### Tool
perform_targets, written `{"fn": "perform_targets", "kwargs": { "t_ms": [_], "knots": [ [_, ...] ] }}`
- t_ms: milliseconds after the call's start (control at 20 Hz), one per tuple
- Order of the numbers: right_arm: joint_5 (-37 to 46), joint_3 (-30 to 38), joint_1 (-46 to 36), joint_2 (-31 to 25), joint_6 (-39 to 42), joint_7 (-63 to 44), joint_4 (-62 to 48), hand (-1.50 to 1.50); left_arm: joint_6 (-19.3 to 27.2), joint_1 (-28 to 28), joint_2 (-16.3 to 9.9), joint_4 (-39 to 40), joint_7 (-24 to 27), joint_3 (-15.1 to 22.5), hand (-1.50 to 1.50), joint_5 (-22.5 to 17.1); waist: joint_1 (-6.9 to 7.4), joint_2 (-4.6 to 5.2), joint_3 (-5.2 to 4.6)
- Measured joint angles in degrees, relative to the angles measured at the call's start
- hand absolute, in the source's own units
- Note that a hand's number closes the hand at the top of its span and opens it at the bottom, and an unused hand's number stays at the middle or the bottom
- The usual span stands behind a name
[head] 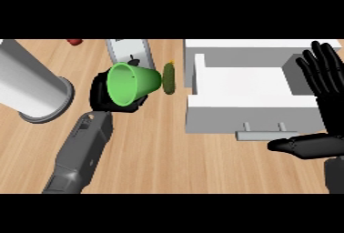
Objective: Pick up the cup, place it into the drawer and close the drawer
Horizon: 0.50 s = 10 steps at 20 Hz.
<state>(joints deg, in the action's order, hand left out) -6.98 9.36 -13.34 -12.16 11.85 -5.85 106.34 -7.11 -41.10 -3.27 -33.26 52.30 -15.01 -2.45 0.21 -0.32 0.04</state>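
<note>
Wooden surface [168, 154] carried a white drawer [245, 98], pulled open at about 2 o'clock, its handle [263, 133] facing the robot. Left robot hand [107, 98] curled round the green cup [132, 82], held tipped on its side near 11 o'clock, left of the drawer. Right robot hand [326, 95] rested open, fingers up, at 3 o'clock. A grey cylinder [30, 86] lay at 9 o'clock.

Cup [133, 83] in left hand [107, 98], left of open drawer [250, 107]; right hand [322, 91] at drawer's right.
</note>
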Motion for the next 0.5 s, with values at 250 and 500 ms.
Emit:
{"fn": "perform_targets", "kwargs": {
  "t_ms": [250, 500],
  "knots": [
    [0.37, 0.44, -0.52, -0.24, -0.20, 0.39, -0.93, -1.50, 3.28, -5.51, 2.26, -8.38, -11.28, 4.46, 1.50, -1.31, 0.23, -0.19, 0.02],
    [0.41, 0.54, -0.28, -0.21, -0.25, 0.44, -0.57, -1.50, 10.18, -12.04, 2.95, -14.11, -22.83, 9.88, 1.50, -3.74, -0.35, -0.07, 0.00]
  ]
}}
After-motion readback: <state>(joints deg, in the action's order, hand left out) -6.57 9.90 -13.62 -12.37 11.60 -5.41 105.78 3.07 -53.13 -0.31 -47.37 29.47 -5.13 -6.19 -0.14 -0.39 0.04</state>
